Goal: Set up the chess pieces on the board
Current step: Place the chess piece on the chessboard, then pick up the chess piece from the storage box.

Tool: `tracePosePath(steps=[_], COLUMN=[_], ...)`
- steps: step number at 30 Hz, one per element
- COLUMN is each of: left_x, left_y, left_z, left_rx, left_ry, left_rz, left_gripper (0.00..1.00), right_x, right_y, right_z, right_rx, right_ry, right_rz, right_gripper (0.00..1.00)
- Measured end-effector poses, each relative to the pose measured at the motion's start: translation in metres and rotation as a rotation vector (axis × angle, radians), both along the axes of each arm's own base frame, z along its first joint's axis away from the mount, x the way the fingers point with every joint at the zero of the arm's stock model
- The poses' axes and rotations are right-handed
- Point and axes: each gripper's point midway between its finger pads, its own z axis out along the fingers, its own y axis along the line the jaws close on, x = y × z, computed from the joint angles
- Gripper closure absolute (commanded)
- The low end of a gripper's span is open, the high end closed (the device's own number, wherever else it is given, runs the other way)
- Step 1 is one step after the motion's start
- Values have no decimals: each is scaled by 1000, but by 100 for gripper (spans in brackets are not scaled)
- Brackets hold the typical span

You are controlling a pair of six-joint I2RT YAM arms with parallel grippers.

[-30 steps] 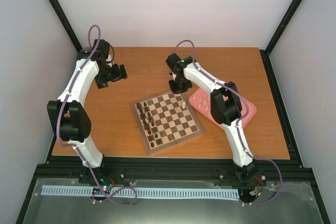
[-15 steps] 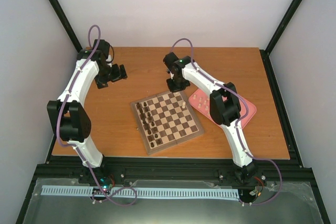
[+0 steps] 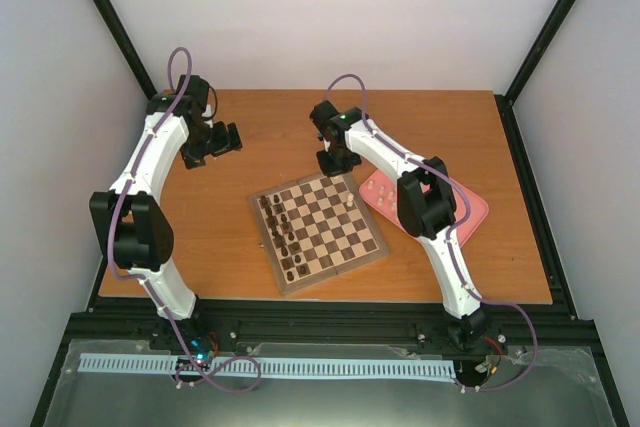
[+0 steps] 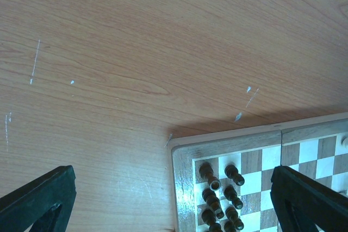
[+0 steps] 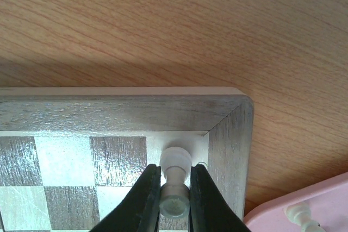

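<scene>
Lab enclosure: white walls (image 3: 340, 7), black frame (image 3: 112, 22)

white arms (image 3: 150, 157), black joints (image 3: 135, 232) and fingers (image 5: 142, 199), purple cables (image 3: 178, 50).

One board (image 3: 340, 239) and one pink tray (image 3: 472, 209) are counted on one table (image 3: 220, 237). Two arms are seen, a left arm (image 3: 150, 162) and a right arm (image 3: 385, 152), each with one gripper: the left gripper (image 3: 230, 139) and the right gripper (image 5: 174, 191). Of the pale chess pieces (image 5: 175, 161), one is pinched at the board's far right corner, one more is made out near the board's right edge in the top view, and one is seen on the tray in the right wrist view. The others on the tray are too small to be counted. The dark chess pieces (image 4: 234, 175) are ranged in two rows along the board's left side. At least six are counted in the left wrist view, but the full number cannot be told.
</scene>
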Motion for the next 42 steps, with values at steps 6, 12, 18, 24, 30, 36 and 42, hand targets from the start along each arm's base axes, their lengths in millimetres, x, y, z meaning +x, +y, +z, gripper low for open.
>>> tracePosePath(steps=[6, 12, 18, 24, 30, 36, 42], left_x=[1, 1, 1, 1, 1, 1, 1], left_y=[0, 0, 0, 0, 0, 0, 0], left_z=[0, 0, 0, 0, 0, 0, 0], left_rx=[-1, -1, -1, 0, 0, 1, 0], left_ry=[-3, -4, -4, -4, -4, -4, -4], left_rz=[0, 0, 0, 0, 0, 0, 0], left_gripper=[0, 0, 0, 0, 0, 0, 0], right_x=[0, 1, 0, -1, 1, 17, 40], right_y=[-1, -1, -2, 1, 3, -9, -120], right_z=[-4, -4, -5, -6, 0, 58, 107], right_rx=[-6, -11, -14, -1, 8, 49, 58], right_ry=[5, 2, 2, 9, -4, -119, -206], right_rz=[-4, -7, -3, 12, 37, 8, -270], right_gripper=[93, 77, 63, 49, 34, 32, 35])
